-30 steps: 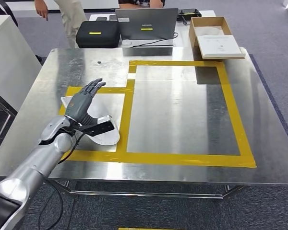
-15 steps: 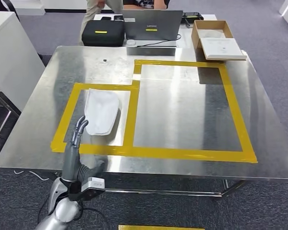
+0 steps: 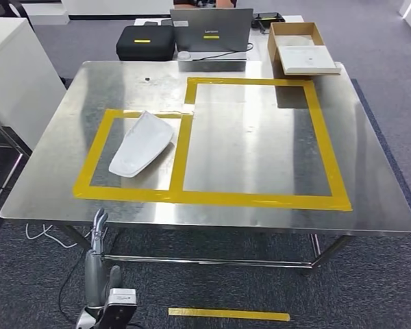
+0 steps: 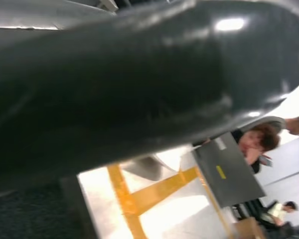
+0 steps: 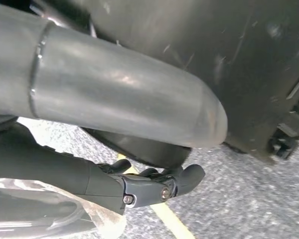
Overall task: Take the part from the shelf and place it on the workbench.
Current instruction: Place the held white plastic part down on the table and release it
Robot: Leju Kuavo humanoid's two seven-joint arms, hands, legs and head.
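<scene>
The white part (image 3: 141, 143) lies flat on the steel workbench (image 3: 64, 157), inside the smaller yellow-taped square (image 3: 94, 147) at its left, and nothing touches it. A second ago the left hand (image 3: 96, 264) hovered spread above the part; half a second ago it had pulled back to the near edge of the bench. Now it hangs below that edge, in front of the bench frame, fingers extended upward and apart, holding nothing. The whole head view has also shifted between frames, so the camera has moved; the part itself has turned within the square.

In the right wrist view the right hand (image 5: 148, 184) hangs above the grey carpet (image 5: 253, 199), its dark fingers curled inward with nothing in them.

Beyond the far edge of the bench stand a laptop (image 3: 212, 31), a black case (image 3: 144, 42) and an open cardboard box (image 3: 301, 48).
</scene>
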